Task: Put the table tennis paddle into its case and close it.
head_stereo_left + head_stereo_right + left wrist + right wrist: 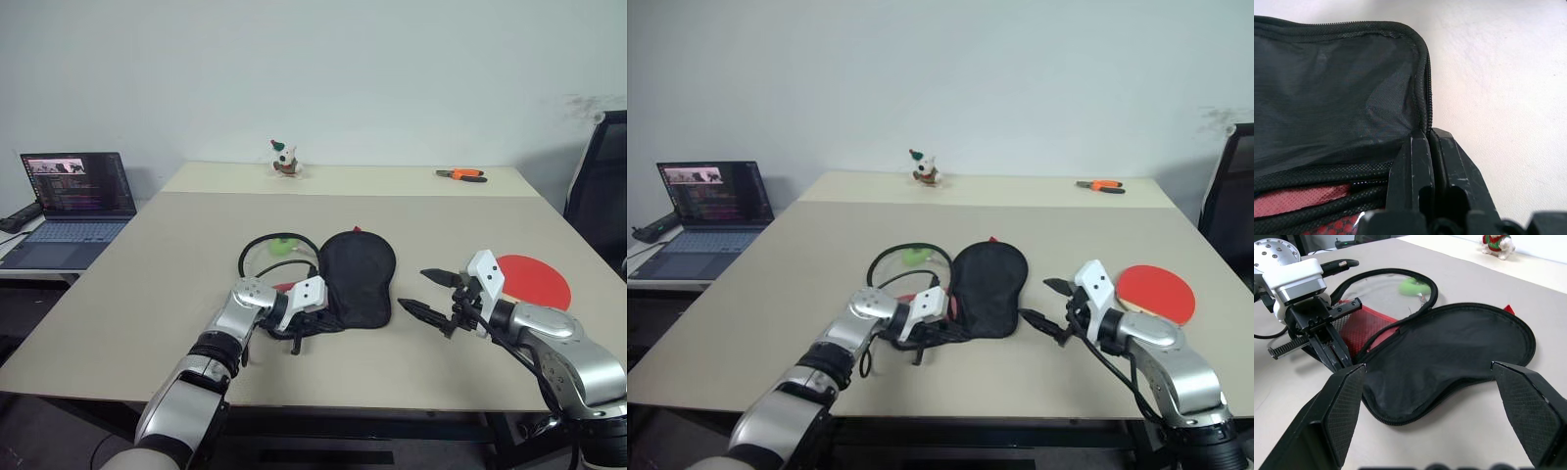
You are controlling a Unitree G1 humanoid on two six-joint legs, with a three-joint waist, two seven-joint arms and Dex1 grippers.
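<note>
The case (359, 276) lies unzipped in the middle of the table, black flap up, with red lining and mesh (1364, 323) showing beneath. Its loose zipper edge loops out to the left around a green tag (283, 247). My left gripper (1429, 134) is shut on the zipper edge at the middle of the case's near edge. The right gripper (429, 294) hovers open just to the right of the case, its fingers (1344, 401) spread wide and holding nothing. The table tennis paddle (537, 280), red face up, lies on the table behind my right wrist.
An open laptop (73, 201) sits on a side desk at the left. A small toy figure (284, 159) and orange-handled pliers (460, 175) lie on the far part of the table. A black chair (602, 186) stands at the right.
</note>
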